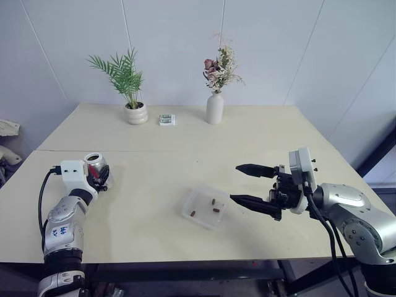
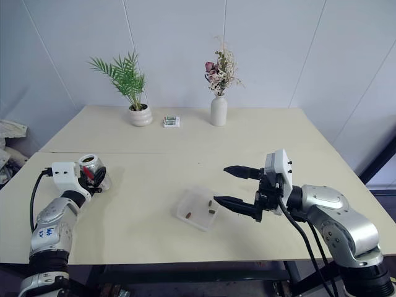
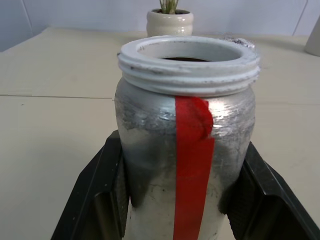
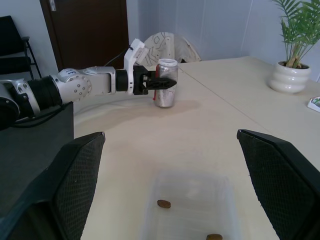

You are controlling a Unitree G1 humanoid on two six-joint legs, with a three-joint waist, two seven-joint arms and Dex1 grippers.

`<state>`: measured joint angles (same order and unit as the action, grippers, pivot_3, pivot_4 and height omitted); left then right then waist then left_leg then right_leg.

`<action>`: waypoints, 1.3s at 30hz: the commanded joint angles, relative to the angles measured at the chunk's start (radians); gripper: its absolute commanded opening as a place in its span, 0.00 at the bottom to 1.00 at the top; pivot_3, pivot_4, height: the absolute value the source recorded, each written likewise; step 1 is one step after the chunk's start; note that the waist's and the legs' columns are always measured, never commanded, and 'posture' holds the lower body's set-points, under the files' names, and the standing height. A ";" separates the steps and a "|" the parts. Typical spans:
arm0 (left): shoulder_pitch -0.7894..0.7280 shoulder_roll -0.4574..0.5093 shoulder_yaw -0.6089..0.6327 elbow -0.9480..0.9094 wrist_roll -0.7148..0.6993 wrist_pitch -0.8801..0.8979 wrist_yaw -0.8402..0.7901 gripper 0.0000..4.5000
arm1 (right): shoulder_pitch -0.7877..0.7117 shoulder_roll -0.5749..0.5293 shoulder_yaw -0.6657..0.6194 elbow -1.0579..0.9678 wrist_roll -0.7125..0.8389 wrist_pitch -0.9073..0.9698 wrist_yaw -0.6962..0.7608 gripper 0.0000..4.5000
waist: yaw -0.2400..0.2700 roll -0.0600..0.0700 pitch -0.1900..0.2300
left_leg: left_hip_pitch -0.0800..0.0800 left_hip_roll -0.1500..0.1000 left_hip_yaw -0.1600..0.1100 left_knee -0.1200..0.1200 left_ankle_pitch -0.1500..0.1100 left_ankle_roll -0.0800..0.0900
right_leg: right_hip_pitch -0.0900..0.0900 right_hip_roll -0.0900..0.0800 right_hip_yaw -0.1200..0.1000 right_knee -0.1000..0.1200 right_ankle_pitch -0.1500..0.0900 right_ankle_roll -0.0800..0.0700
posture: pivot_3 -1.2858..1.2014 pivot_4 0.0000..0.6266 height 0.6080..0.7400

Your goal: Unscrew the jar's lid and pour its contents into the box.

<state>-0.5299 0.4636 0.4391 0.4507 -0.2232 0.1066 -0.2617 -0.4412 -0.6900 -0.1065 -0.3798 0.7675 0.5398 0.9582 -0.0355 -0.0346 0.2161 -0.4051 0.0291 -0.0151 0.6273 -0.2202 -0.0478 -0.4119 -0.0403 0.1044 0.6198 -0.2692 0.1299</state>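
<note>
My left gripper (image 1: 99, 176) is shut on the jar (image 1: 96, 162), a silvery can-sized jar with a red strip and a white threaded rim. It holds the jar upright at the table's left, base at or just above the tabletop, mouth open. The left wrist view shows black fingers (image 3: 100, 200) clamping both sides of the jar (image 3: 150, 150). The lid is out of view. The box (image 1: 187, 205), a shallow clear tray, lies mid-table with three brown pieces of the contents (image 1: 216, 210) in it. My right gripper (image 1: 235, 182) hovers open and empty just right of the box, pointing left.
At the back of the table stand a potted palm (image 1: 135, 111), a small white packet (image 1: 166, 120) and a white vase of dried flowers (image 1: 215, 108). A seam crosses the tabletop behind the jar. Bare tabletop lies between the jar and the box.
</note>
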 commanded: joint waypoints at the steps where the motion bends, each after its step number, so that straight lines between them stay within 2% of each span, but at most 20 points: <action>1: 0.014 0.011 -0.007 0.017 0.008 -0.084 -0.003 0.46 | -0.022 0.012 -0.007 0.004 -0.007 -0.028 0.006 0.99 | 0.004 0.000 0.000 | 0.000 0.000 0.000 0.000 0.000 0.000 | 0.000 0.000 0.000 0.000 0.000 0.000 | 0.52 0.24 1.00; 8: 0.032 0.006 -0.013 0.058 -0.018 -0.113 -0.016 0.46 | -0.038 0.029 0.007 0.025 -0.024 -0.043 0.012 0.99 | 0.004 0.000 0.000 | 0.001 0.000 0.001 0.000 0.000 0.000 | 0.000 0.000 0.000 0.000 0.000 0.000 | 0.52 0.24 1.00; 9: 0.039 0.007 -0.010 0.048 -0.020 -0.110 -0.009 0.62 | -0.038 0.029 0.006 0.026 -0.023 -0.044 0.015 1.00 | 0.004 0.000 0.000 | 0.001 0.000 0.001 0.000 0.000 0.000 | 0.000 0.000 0.000 0.000 0.000 0.000 | 0.52 0.24 1.00; 15: 0.082 0.031 -0.003 -0.045 -0.023 -0.091 -0.004 0.99 | -0.039 0.027 0.002 0.036 -0.022 -0.049 0.033 1.00 | 0.003 0.000 0.000 | 0.000 0.001 0.001 -0.001 0.000 0.000 | 0.000 0.000 0.000 0.000 0.000 -0.001 | 0.52 0.24 1.00; 24: 0.277 0.135 0.052 -0.406 -0.033 0.015 -0.021 0.99 | -0.044 0.035 0.003 0.077 -0.029 -0.084 0.079 1.00 | -0.005 0.000 0.000 | 0.001 0.002 0.001 -0.006 -0.001 -0.001 | -0.001 0.000 0.000 -0.002 -0.001 -0.002 | 0.52 0.24 1.00; 28: 0.409 0.206 0.123 -0.554 -0.049 0.090 -0.068 0.99 | -0.052 0.026 -0.007 0.108 -0.032 -0.099 0.110 1.00 | -0.016 0.000 0.000 | 0.001 0.002 0.001 -0.007 -0.001 -0.001 | -0.001 -0.001 0.000 -0.003 -0.004 -0.008 | 0.52 0.24 1.00; 31: 0.490 0.268 0.147 -0.577 -0.052 0.083 -0.155 0.99 | -0.065 0.017 -0.014 0.135 -0.037 -0.107 0.133 1.00 | -0.021 0.000 0.000 | 0.001 0.002 0.002 -0.008 -0.001 -0.001 | -0.002 -0.001 0.000 -0.004 -0.006 -0.011 | 0.52 0.24 1.00; 33: 0.536 0.318 0.169 -0.562 -0.080 0.051 -0.261 0.99 | -0.068 0.003 -0.022 0.147 -0.041 -0.109 0.148 1.00 | -0.023 0.000 0.000 | 0.001 0.002 0.002 -0.009 -0.001 -0.001 | -0.002 -0.001 0.000 -0.004 -0.011 -0.020 | 0.52 0.24 1.00; 39: 0.594 0.408 0.159 -0.590 -0.224 -0.010 -0.604 0.99 | -0.065 -0.058 -0.050 0.169 -0.049 -0.106 0.181 1.00 | -0.023 0.000 0.000 | 0.001 0.003 0.004 -0.016 -0.001 -0.001 | -0.002 -0.004 0.000 -0.013 -0.011 -0.022 | 0.52 0.24 1.00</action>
<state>0.0602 0.8486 0.5873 -0.0878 -0.3843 0.1258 -0.7714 -0.4959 -0.7225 -0.1140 -0.1973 0.7208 0.4458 1.1284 -0.0586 -0.0347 0.2158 -0.4043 0.0320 -0.0112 0.6105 -0.2214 -0.0485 -0.4144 -0.0447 0.1046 0.6062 -0.2807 0.1075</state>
